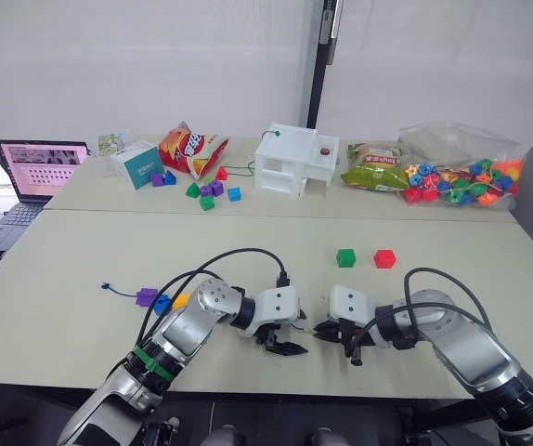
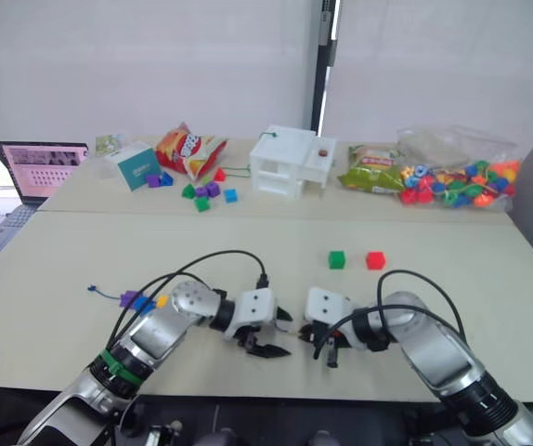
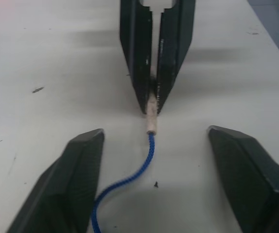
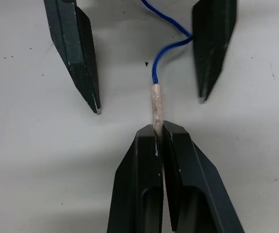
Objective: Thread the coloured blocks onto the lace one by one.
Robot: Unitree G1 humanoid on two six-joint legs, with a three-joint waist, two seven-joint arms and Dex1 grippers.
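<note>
Table (image 1: 81, 269) front edge: right gripper (image 4: 158, 130) clenched on the lace (image 4: 156, 104) tip, left gripper (image 3: 151, 145) spread wide at its 9 o'clock. Green block (image 1: 345, 257) and red block (image 1: 384, 258) sit at 12 o'clock.

We see the lace (image 4: 166, 46) as a deep blue braided cord ending in a pale, cream-coloured tip, pinched between the glossy black fingers of the right gripper (image 4: 158, 130); the left gripper (image 3: 151, 145) has the same black fingers, spread wide. At the centre right of the left eye view sit a green block (image 1: 345, 257) and a red block (image 1: 384, 258) on the pale beige table (image 1: 452, 242). At lower left we make out purple (image 1: 146, 296), blue (image 1: 162, 303) and yellow (image 1: 181, 300) blocks together. In the upper part of the frame, a white little drawer unit, a red-and-yellow snack bag (image 1: 190, 149), and a laptop (image 1: 34, 172) showing a pink screen.
</note>
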